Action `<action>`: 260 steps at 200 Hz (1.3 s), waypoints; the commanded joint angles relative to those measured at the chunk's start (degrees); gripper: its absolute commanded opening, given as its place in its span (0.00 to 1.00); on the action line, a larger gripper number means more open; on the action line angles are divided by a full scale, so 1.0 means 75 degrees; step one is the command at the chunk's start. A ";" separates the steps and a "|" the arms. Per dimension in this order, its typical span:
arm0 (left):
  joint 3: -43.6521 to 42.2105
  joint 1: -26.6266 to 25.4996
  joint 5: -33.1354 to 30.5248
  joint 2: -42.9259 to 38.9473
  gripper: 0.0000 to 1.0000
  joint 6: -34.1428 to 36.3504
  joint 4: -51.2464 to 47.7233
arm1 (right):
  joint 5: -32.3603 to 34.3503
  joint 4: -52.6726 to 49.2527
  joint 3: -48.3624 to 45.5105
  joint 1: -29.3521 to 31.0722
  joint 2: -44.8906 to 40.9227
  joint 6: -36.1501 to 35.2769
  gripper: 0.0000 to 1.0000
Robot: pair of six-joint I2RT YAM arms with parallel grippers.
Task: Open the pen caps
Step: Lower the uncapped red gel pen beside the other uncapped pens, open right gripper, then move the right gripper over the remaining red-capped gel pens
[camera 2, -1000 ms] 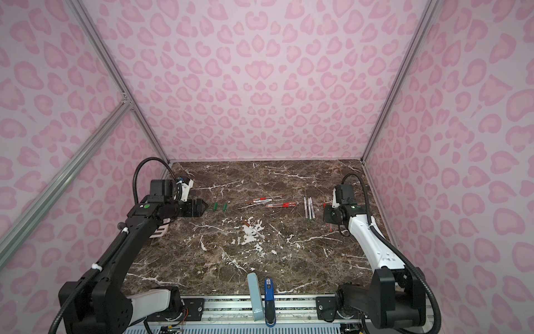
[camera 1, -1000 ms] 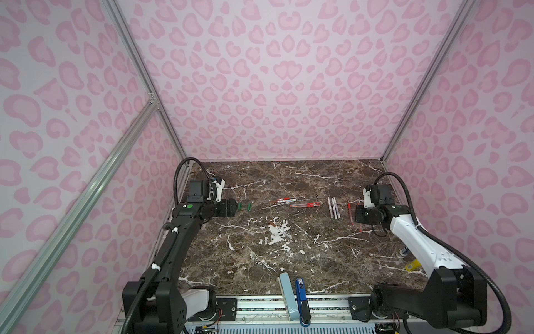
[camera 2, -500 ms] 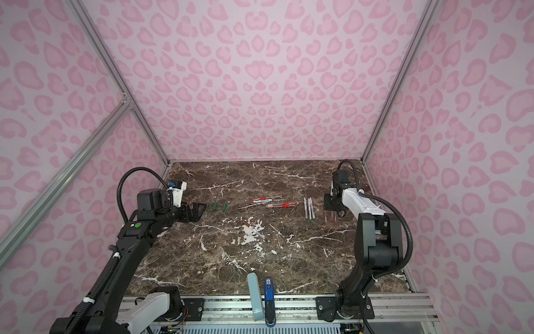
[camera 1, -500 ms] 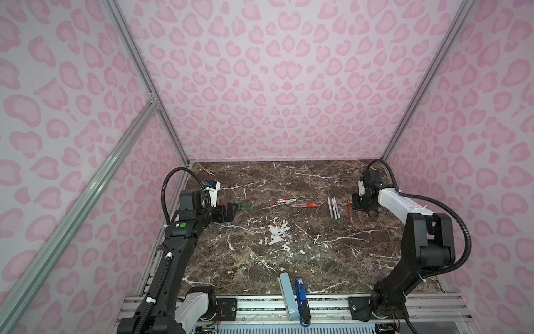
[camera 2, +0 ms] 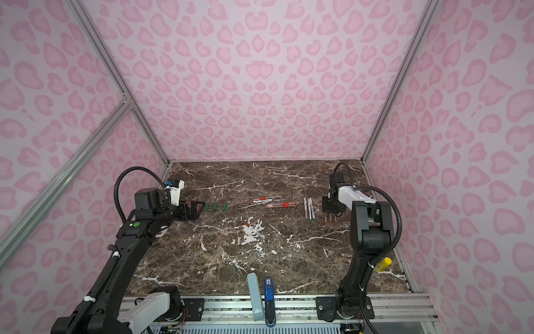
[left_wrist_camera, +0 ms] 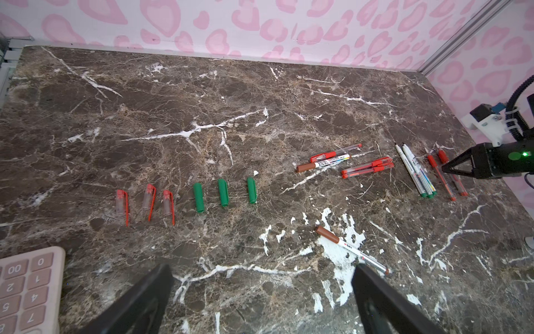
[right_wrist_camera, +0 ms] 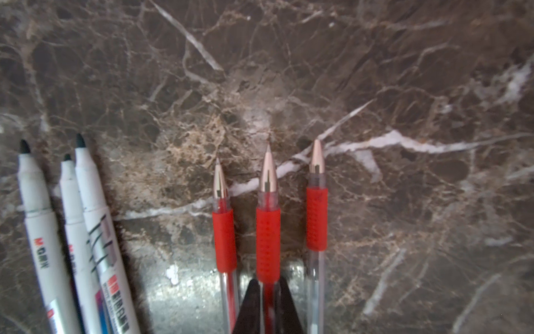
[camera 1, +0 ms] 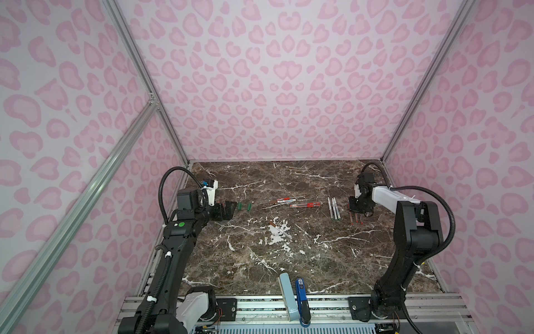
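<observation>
Hides the rear of the middle red pen (right_wrist_camera: 268, 240) between the fingers (right_wrist_camera: 250, 306) of the right claw (right_wrist_camera: 268, 282), closed on its clear barrel at the far right of the surface (camera 1: 318, 260). Blurs the print on the white markers (right_wrist_camera: 86, 231) just left of it. Holds the left claw (left_wrist_camera: 261, 270) spread wide and empty at the far left. Near it, laid in a row: three clear-and-red pen caps (left_wrist_camera: 149, 202), then three green caps (left_wrist_camera: 223, 192), all off their pens. Brown caps (left_wrist_camera: 326, 234) seated on two markers near the middle.

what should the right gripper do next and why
Probably open the right gripper and release the middle red pen: it is uncapped and looks set down on the table, in line with two other uncapped red pens. Capped pens lie mid-table.
</observation>
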 commanded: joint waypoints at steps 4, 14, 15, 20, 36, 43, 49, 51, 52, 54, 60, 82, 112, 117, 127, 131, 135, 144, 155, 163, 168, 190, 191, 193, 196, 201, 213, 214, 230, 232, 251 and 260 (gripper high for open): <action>0.0072 0.0065 0.0099 0.0009 1.00 -0.0067 0.0133 | 0.0054 0.0016 0.0016 0.0012 0.0116 -0.0009 0.14; 0.0080 0.0065 0.0079 -0.0009 1.00 -0.0056 0.0128 | 0.0135 -0.0010 0.0004 0.0012 0.0128 -0.0034 0.17; 0.0080 0.0071 0.0081 -0.0012 1.00 -0.0057 0.0140 | 0.0143 -0.0004 -0.0007 0.0012 0.0128 -0.0034 0.17; 0.0052 0.0070 0.0099 -0.0034 1.00 -0.0058 0.0169 | 0.0165 0.0024 -0.0019 0.0012 0.0131 -0.0023 0.18; 0.0001 0.0117 0.0185 -0.0039 1.00 -0.0046 0.0199 | 0.0086 0.0021 -0.0004 0.0013 0.0141 0.0036 0.21; 0.0044 0.0140 0.0151 -0.0017 1.00 -0.0079 0.0154 | 0.0058 -0.0034 0.0028 0.0013 0.0119 0.0036 0.22; 0.0084 0.0141 0.0118 0.0002 1.00 -0.0104 0.0131 | 0.0069 -0.0077 0.0021 0.0024 0.0058 0.0019 0.22; 0.0096 0.0143 0.0118 -0.0002 1.00 -0.0104 0.0124 | 0.0075 -0.0088 0.0020 0.0024 0.0037 0.0014 0.22; 0.0099 0.0145 0.0118 0.0003 1.00 -0.0105 0.0115 | 0.0072 -0.0090 0.0018 0.0024 0.0030 0.0007 0.23; 0.0111 0.0144 0.0118 -0.0005 1.00 -0.0105 0.0114 | 0.0079 -0.0091 0.0017 0.0024 0.0001 -0.0003 0.23; 0.0114 0.0143 0.0132 -0.0025 1.00 -0.0105 0.0125 | 0.0109 -0.0108 0.0003 0.0022 -0.0103 -0.0008 0.23; 0.0033 0.0176 0.0258 -0.0061 1.00 -0.0115 0.0181 | 0.0051 -0.0341 0.0136 0.0043 -0.0550 0.0084 0.24; 0.0034 0.0209 0.0249 -0.0114 1.00 -0.0173 0.0224 | 0.0002 -0.0452 0.0117 0.0372 -0.1382 0.0514 0.26; -0.0007 0.0212 0.0299 -0.0131 1.00 -0.0166 0.0262 | 0.0005 -0.0435 0.0099 0.0486 -0.1438 0.0653 0.27; -0.0040 0.0215 0.0348 -0.0130 1.00 -0.0154 0.0269 | -0.0036 -0.0430 0.0148 0.0768 -0.1483 0.0985 0.29; -0.0040 0.0226 0.0336 -0.0116 1.00 -0.0158 0.0261 | -0.0043 -0.0411 0.0167 0.0908 -0.1480 0.1121 0.29; -0.0014 0.0232 0.0302 -0.0109 1.00 -0.0163 0.0230 | -0.0026 -0.0371 0.0187 0.1068 -0.1469 0.1242 0.30; 0.0049 0.0235 0.0226 -0.0088 1.00 -0.0186 0.0190 | 0.0072 -0.0244 0.0240 0.1481 -0.1409 0.1472 0.32; 0.0037 0.0233 0.0283 -0.0120 1.00 -0.0204 0.0236 | 0.0278 -0.0059 0.0373 0.1973 -0.1205 0.1677 0.37; -0.0012 0.0230 0.0351 -0.0152 1.00 -0.0227 0.0300 | 0.0469 -0.0010 0.0563 0.2291 -0.0944 0.1802 0.41; -0.0025 0.0230 0.0385 -0.0149 1.00 -0.0225 0.0299 | 0.0611 -0.0052 0.0739 0.2478 -0.0740 0.1909 0.43; 0.0091 0.0235 0.0318 -0.0130 1.00 -0.0222 0.0153 | 0.0856 -0.0341 0.1668 0.3140 0.0147 0.2133 0.49; 0.0091 0.0238 0.0318 -0.0131 1.00 -0.0222 0.0153 | 0.0867 -0.0345 0.1704 0.3205 0.0147 0.2139 0.49; 0.0086 0.0231 0.0315 -0.0141 1.00 -0.0219 0.0158 | 0.0913 -0.0360 0.1792 0.3271 0.0224 0.2150 0.50; 0.0081 0.0238 0.0316 -0.0147 1.00 -0.0221 0.0163 | 0.0978 -0.0380 0.1848 0.3351 0.0323 0.2156 0.51; 0.0043 0.0236 0.0332 -0.0174 1.00 -0.0216 0.0221 | 0.1078 -0.0434 0.2233 0.3470 0.0523 0.2153 0.52; -0.0050 0.0236 0.0397 -0.0225 1.00 -0.0204 0.0304 | 0.1287 -0.0666 0.2842 0.3674 0.1017 0.2111 0.54; -0.0055 0.0238 0.0398 -0.0226 1.00 -0.0201 0.0298 | 0.1299 -0.0695 0.2894 0.3689 0.1070 0.2111 0.54; 0.0026 0.0240 0.0304 -0.0190 1.00 -0.0163 0.0170 | 0.1531 -0.1185 0.3707 0.3825 0.1687 0.2040 0.55; 0.0046 0.0241 0.0296 -0.0185 0.99 -0.0157 0.0157 | 0.1569 -0.1229 0.3787 0.3839 0.1745 0.2025 0.56; -0.0002 0.0227 0.0301 -0.0237 0.99 -0.0151 0.0242 | 0.1782 -0.1332 0.4153 0.3935 0.2105 0.1949 0.56; -0.0060 0.0239 0.0358 -0.0241 1.00 -0.0123 0.0280 | 0.1851 -0.1373 0.4267 0.3948 0.2247 0.1951 0.57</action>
